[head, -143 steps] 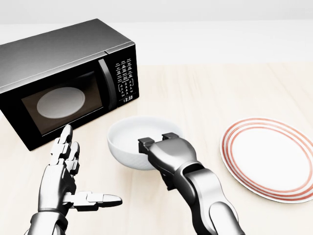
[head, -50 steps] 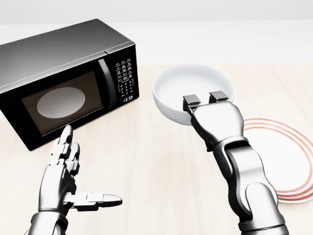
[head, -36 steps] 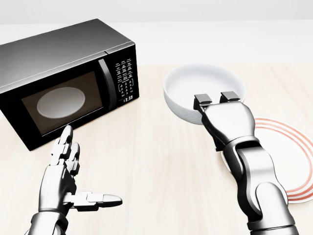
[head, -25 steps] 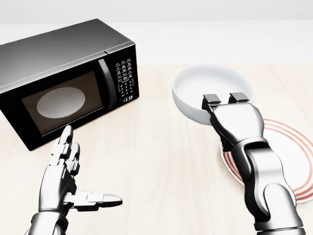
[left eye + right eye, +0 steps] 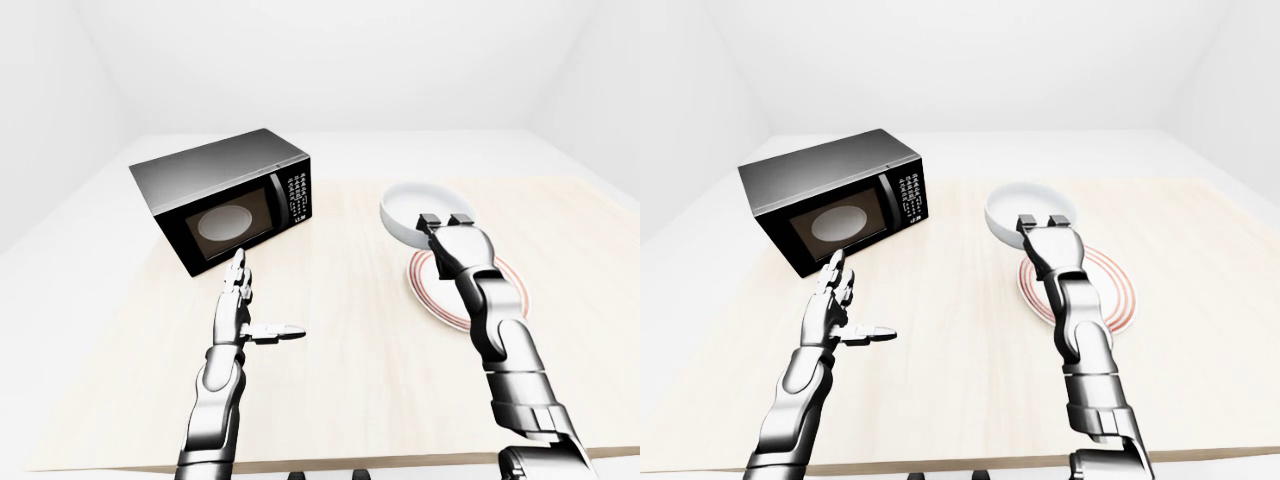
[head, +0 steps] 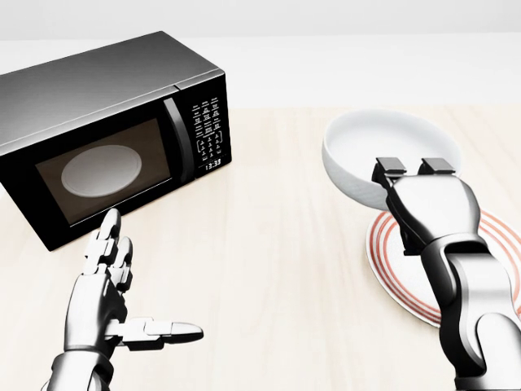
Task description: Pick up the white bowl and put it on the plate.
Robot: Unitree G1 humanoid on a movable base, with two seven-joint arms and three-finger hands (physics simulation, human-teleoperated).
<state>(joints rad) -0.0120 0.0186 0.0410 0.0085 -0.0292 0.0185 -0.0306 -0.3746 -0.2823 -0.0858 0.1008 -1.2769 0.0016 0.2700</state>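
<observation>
the white bowl [image 6: 366, 147] is smooth, round and empty, tilted above the plate's [image 6: 391, 265] left edge. the right robot hand [image 6: 411, 168] is clamped on its rim; the left robot hand [image 6: 110, 285] is spread apart.

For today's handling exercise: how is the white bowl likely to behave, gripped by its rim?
The bowl keeps its round shape, so it is probably stiff. The right hand pinches only one edge, so it may tilt. Its glossy surface could slip through the fingers.

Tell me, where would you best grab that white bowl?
By its thin rim, from the side nearest the robot. The white bowl is wide and smooth-walled, so only the rim fits between fingers; the right hand holds it there now, above the plate.
</observation>
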